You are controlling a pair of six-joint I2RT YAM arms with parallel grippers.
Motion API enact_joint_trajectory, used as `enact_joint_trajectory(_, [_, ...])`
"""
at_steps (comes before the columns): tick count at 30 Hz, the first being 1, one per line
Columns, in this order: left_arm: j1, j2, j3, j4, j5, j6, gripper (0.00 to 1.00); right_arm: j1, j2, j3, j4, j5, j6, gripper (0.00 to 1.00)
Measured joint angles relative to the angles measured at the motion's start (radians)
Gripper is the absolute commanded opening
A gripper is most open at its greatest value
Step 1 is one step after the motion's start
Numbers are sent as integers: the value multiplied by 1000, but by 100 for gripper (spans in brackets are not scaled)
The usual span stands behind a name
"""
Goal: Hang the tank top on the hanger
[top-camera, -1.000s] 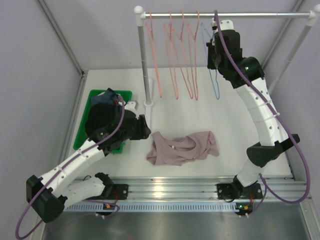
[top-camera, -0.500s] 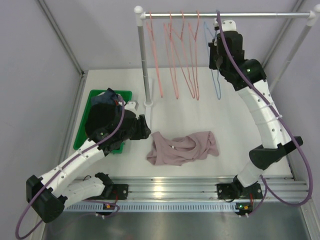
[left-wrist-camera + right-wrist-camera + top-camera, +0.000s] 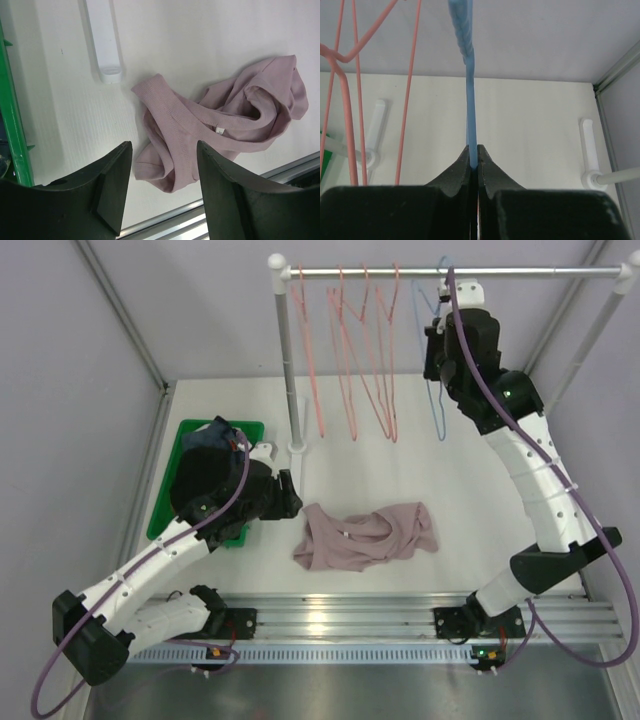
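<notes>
The right arm has slid a little further to the right along the rack since a moment ago, and the blue hanger has gone with it. Its hook now sits nearer the rack's right end, with a wider gap between it and the pink hangers. The arm's elbow has swung out towards the rack's right leg as well. Nothing else has changed: the left arm and the tank top are exactly where they were.

The right gripper is pinched tight on the hanger's blue wire, just under the rack's bar. The wire runs straight up out of its closed tips, and the hook is at or just above the bar. I can't tell whether the hook is still resting on it.

The tank top lies crumpled on the table, in front of the rack and just past the foot of the rack's left post. It is well away from the right gripper and the hanger. The left gripper hovers by that same post foot, jaws about half apart and holding nothing. The tank top lies just ahead of it, with one looped strap nearest the fingertips.

A green bin of dark clothes sits to the left of the rack's left post, under the left arm.
</notes>
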Motion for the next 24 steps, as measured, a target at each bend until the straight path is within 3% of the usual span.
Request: enact_joint_trajectory(24, [0, 0, -23, 24, 45, 2, 64, -2, -134, -179, 130, -16, -27, 0])
